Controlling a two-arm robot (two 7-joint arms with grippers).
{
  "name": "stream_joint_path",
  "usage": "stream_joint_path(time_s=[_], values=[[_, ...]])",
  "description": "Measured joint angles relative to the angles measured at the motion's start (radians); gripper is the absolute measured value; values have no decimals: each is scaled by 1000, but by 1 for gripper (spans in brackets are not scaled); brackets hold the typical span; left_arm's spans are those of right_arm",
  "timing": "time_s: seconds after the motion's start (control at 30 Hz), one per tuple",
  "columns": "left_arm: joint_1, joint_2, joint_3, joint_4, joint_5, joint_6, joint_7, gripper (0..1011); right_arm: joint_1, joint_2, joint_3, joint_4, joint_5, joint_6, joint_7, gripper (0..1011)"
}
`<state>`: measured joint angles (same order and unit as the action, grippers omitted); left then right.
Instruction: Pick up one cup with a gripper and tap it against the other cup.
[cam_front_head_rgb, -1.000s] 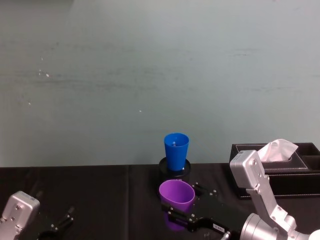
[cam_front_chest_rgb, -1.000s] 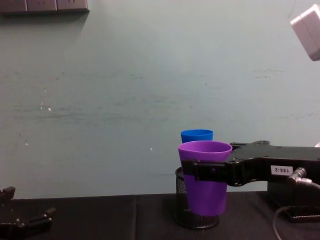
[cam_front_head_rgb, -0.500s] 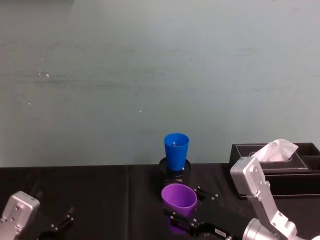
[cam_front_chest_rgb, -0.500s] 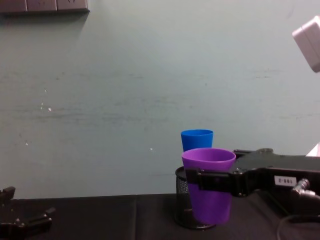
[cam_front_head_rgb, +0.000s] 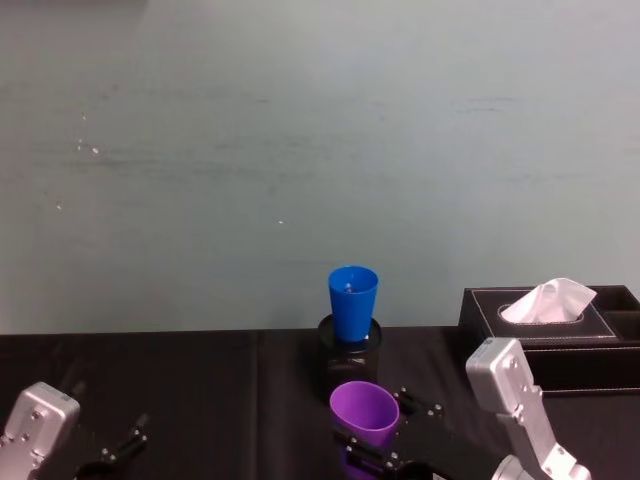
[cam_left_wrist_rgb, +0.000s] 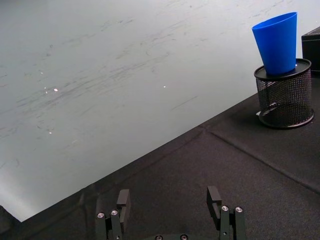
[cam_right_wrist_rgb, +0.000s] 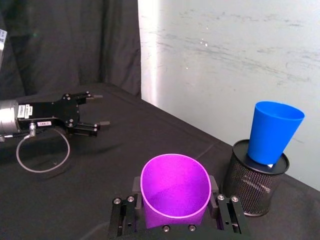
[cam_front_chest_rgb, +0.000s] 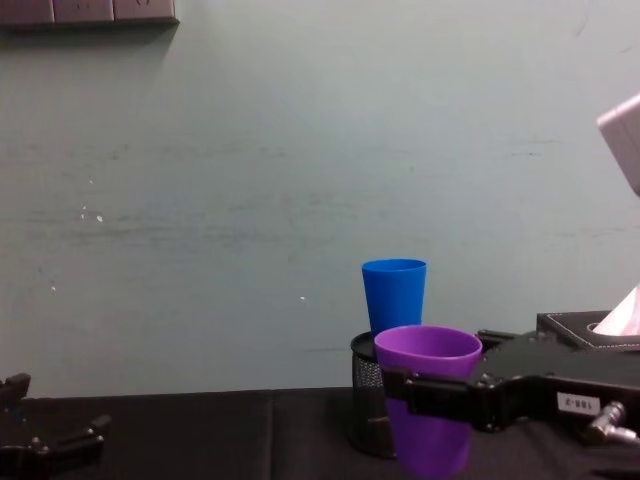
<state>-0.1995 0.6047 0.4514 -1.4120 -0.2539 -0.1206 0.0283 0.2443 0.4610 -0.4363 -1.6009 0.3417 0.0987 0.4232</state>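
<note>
The purple cup (cam_front_head_rgb: 364, 412) is held upright, low over the black table, with my right gripper (cam_front_head_rgb: 370, 417) shut on its sides. In the right wrist view its open mouth (cam_right_wrist_rgb: 175, 190) sits between the fingers (cam_right_wrist_rgb: 136, 186), and in the chest view it (cam_front_chest_rgb: 428, 395) is in front of the mesh holder. The blue cup (cam_front_head_rgb: 352, 303) stands on that black mesh pen holder (cam_front_head_rgb: 350, 347), just behind the purple one and apart from it. My left gripper (cam_left_wrist_rgb: 168, 200) rests open and idle near the table's front left corner (cam_front_head_rgb: 125, 445).
A black tissue box (cam_front_head_rgb: 560, 310) with a white tissue stands at the back right, beside the holder. The table ends at a pale green wall close behind the blue cup (cam_front_chest_rgb: 394, 295). A cable loop lies by the left gripper (cam_right_wrist_rgb: 82, 112).
My right gripper has lowered and drawn back toward me with the purple cup, away from the blue cup. Blue cup, holder and left arm have not moved.
</note>
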Motion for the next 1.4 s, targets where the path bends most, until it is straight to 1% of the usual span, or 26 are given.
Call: stream_joint_path(time_s=[0.37,0.57,0.7,1.0,1.4], values=[[0,0,0,0,0,0,0,1000,-28,-17,15,46,-15,-46,1,732],[0,0,0,0,0,0,0,1000,-43,-26,24,83,-21,-79,3,731],[0,0,0,0,0,0,0,1000,-50,-35,28,111,-31,-113,10,732],[0,0,0,0,0,0,0,1000,-47,-50,32,165,-45,-163,31,732],[0,0,0,0,0,0,0,1000,-36,-74,35,227,-58,-199,43,732]])
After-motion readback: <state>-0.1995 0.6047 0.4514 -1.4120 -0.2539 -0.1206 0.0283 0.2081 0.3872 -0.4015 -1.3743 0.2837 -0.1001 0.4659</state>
